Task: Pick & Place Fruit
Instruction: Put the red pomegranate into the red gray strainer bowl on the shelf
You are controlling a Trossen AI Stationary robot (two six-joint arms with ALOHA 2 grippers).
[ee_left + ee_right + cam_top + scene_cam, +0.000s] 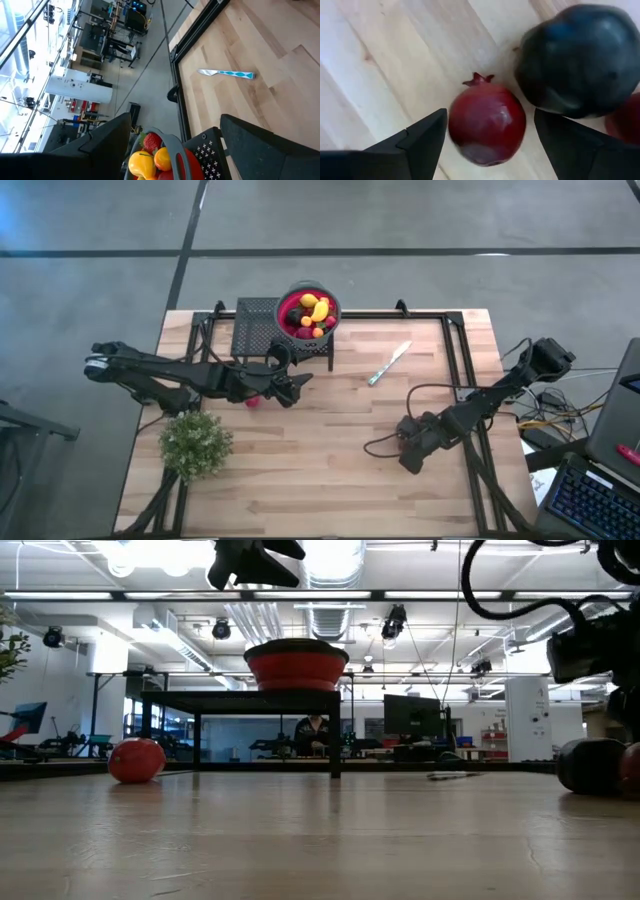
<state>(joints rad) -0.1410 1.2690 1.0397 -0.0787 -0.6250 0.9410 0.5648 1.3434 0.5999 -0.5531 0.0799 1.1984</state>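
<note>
Between our right gripper's spread fingers lies a dark red fruit, unpinched; our left gripper, also spread, hovers near the fruit-filled bowl.

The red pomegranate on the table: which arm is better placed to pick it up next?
Probably the right. The right gripper hovers open directly over the pomegranate, a finger on each side. The left gripper is far away, near the bowl.

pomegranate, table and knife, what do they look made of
Pomegranate: probably plastic, a toy; dark red skin with a smooth, slightly glossy sheen and a moulded crown. Table: wood, pale planks with visible grain and seams, matte. Knife: blade looks like silvery metal or metallic plastic, handle patterned teal; can't tell which.
</note>
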